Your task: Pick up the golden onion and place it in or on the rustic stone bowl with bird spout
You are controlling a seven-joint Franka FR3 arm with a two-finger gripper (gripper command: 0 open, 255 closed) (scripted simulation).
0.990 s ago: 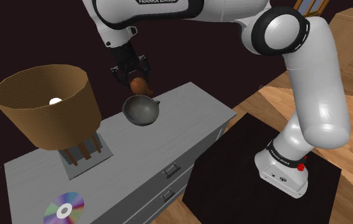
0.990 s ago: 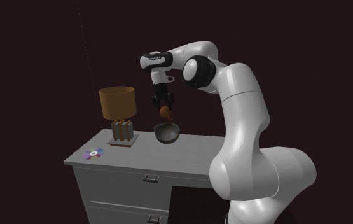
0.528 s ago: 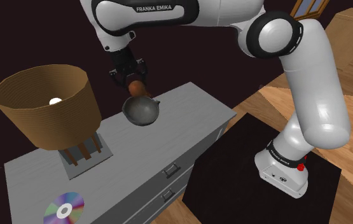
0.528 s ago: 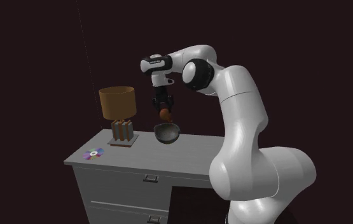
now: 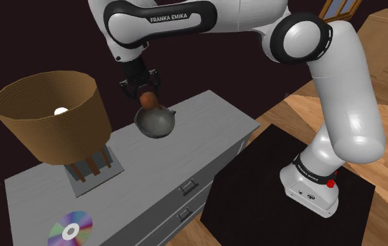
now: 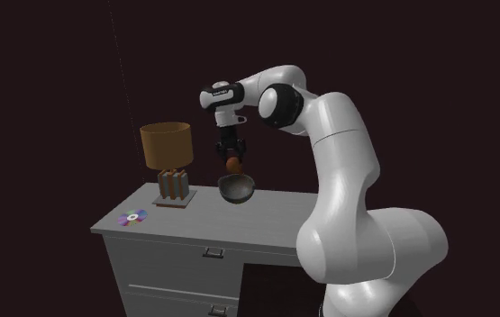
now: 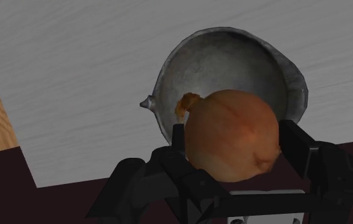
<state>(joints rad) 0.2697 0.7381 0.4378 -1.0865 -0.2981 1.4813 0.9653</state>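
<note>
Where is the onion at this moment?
The brown onion is clasped in the black pincer, just above the grey bowl on the grey dresser, left of the shoulder view's middle and right of the lamp.

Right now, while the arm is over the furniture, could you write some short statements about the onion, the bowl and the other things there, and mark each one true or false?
1. The end effector is shut on the brown onion. True.
2. The onion lies loose at the bottom of the grey bowl. False: the fingers clasp it, and it hangs just over the bowl.
3. The bowl stands on top of the grey cabinet with drawers. True.
4. The shiny disc lies inside the bowl. False: it lies flat on the cabinet top, on the far side of the lamp from the bowl.
5. The lamp has fallen on its side. False: it stands upright.
</note>
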